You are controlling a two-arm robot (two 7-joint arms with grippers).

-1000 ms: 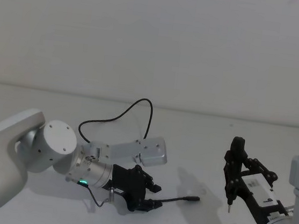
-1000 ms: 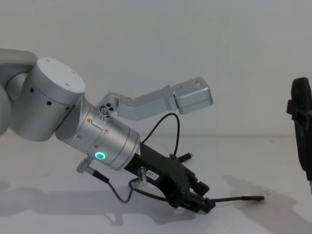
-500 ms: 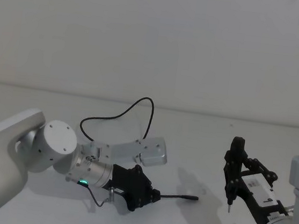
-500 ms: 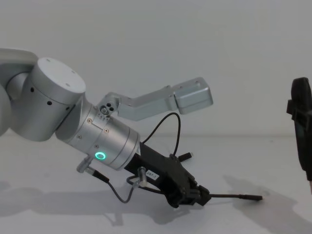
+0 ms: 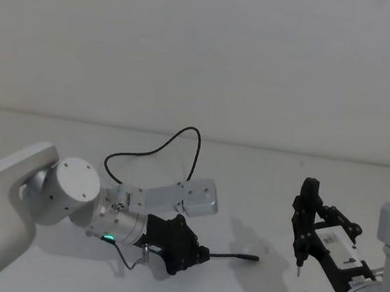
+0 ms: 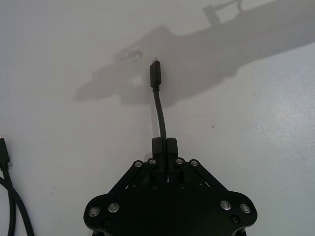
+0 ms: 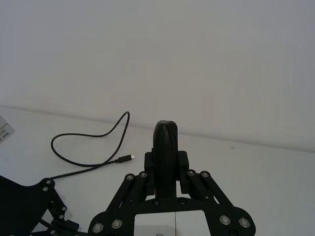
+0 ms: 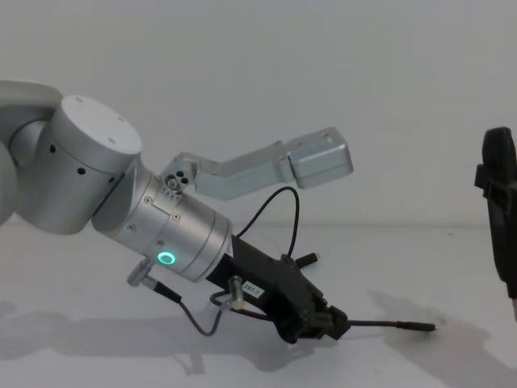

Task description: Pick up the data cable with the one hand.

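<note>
Your left pincer (image 5: 200,254), lower centre, has gone from apart to clamped on the data cable (image 5: 247,257); your right pincer (image 5: 304,215) stays together, lower right.

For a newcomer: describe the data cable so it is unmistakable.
Start at the big silver left arm on the table. Its left gripper is shut on the data cable: thin, black, one plug poking toward the parked right gripper, the rest looping behind the arm. The shorter wire at its wrist ends in a silver plug.

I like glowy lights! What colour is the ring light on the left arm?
Green. The ring light shows best in the chest view.
</note>
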